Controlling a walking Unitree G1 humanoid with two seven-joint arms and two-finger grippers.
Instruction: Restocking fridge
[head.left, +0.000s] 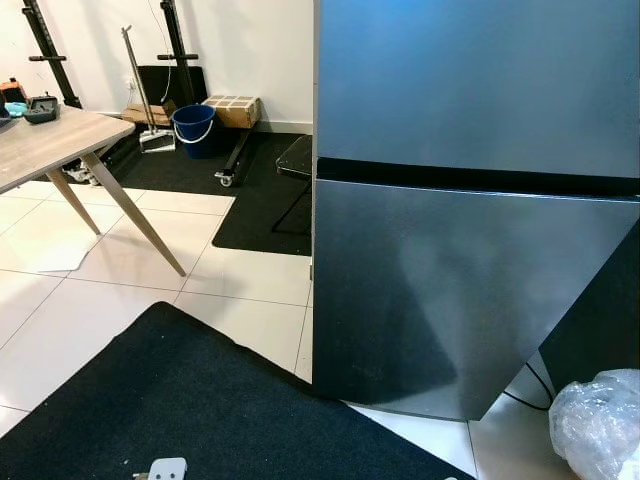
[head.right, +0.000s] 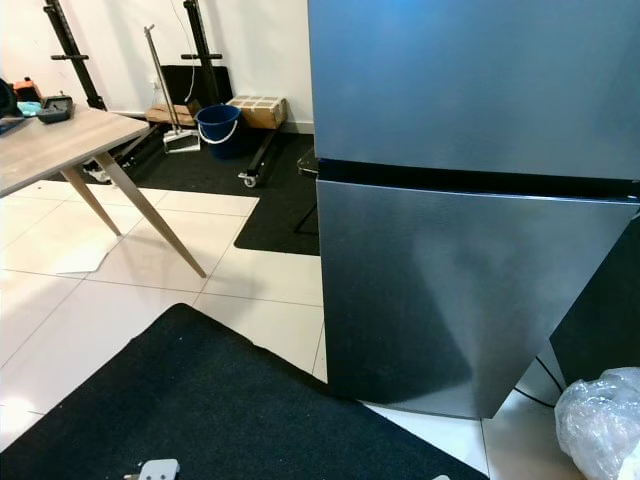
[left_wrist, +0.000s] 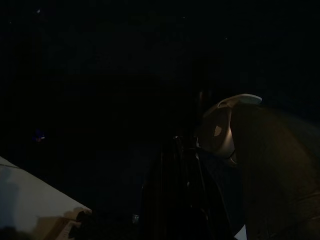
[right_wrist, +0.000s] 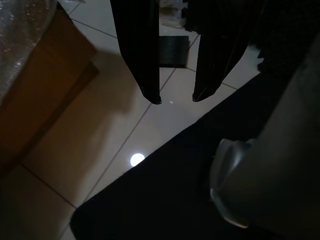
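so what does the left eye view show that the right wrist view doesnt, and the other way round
Left eye view alone: the closed grey fridge, a wooden table on slanted legs, a blue bucket by the far wall, and a crinkled plastic bag low beside the fridge.

Right wrist view alone: the right gripper, its two black fingers apart and hanging above the floor with nothing between them, plus a brown cardboard box up close.

Both: pale floor tiles and a black mat lying on them.

A tall brushed dark-steel fridge (head.left: 470, 250) with a black seam; white glossy floor tiles (head.left: 60, 310); black carpet mat (head.left: 200, 400); round blue plastic bucket (head.left: 193, 130); pale wood-grain table (head.left: 50, 145).
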